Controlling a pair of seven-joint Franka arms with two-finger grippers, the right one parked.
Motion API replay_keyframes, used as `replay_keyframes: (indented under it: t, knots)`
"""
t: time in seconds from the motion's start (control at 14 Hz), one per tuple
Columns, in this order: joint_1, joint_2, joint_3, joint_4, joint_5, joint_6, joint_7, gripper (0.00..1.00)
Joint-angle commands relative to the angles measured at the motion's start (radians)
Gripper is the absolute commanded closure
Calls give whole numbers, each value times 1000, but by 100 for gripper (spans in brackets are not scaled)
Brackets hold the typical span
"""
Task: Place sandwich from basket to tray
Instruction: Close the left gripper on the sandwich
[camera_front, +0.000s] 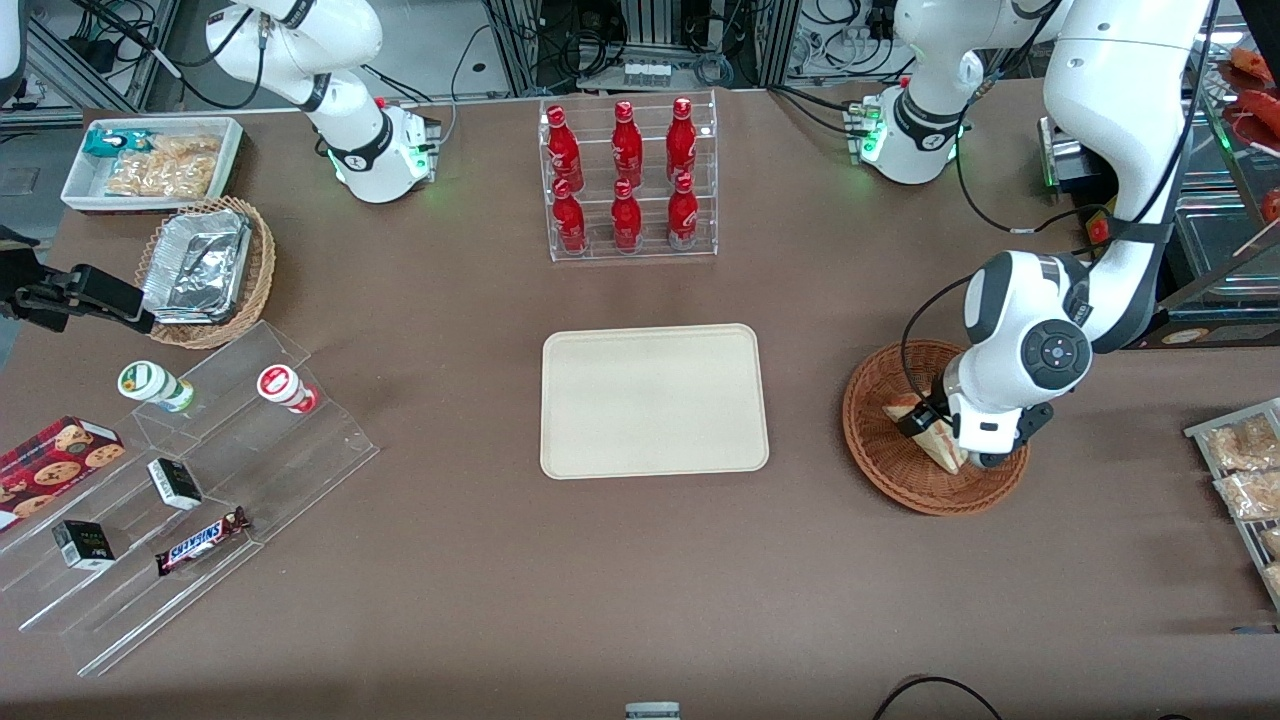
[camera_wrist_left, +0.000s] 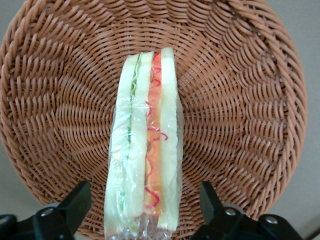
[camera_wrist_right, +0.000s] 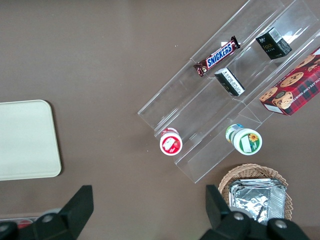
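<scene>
Centrally on the desk (camera_front: 500, 600) lay the cream tray (camera_front: 655, 400), bare; the reddish wicker basket (camera_wrist_left: 60, 100) held the clear-wrapped sandwich (camera_wrist_left: 145, 150), pale bread showing red, pink and green layers, between the gripper's (camera_wrist_left: 145, 210) wide-spread fingers (camera_wrist_left: 75, 202).

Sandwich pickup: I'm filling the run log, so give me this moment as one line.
phase: pre-grasp | gripper: open, straddling sandwich | sandwich: in basket | tray: bare
</scene>
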Motion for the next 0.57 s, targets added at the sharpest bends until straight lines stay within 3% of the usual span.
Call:
replay_keyframes:
  t: [0.0, 0.14, 0.21, 0.5]
  knots:
    - [-4, 1, 3, -1, -1, 13, -20, 49]
    - [-2, -1, 3, 2, -1, 10, -12, 79]
    - [-1, -3, 3, 8, 3, 7, -1, 88]
    - [-4, -35, 1, 69, 9, -55, 15, 94]
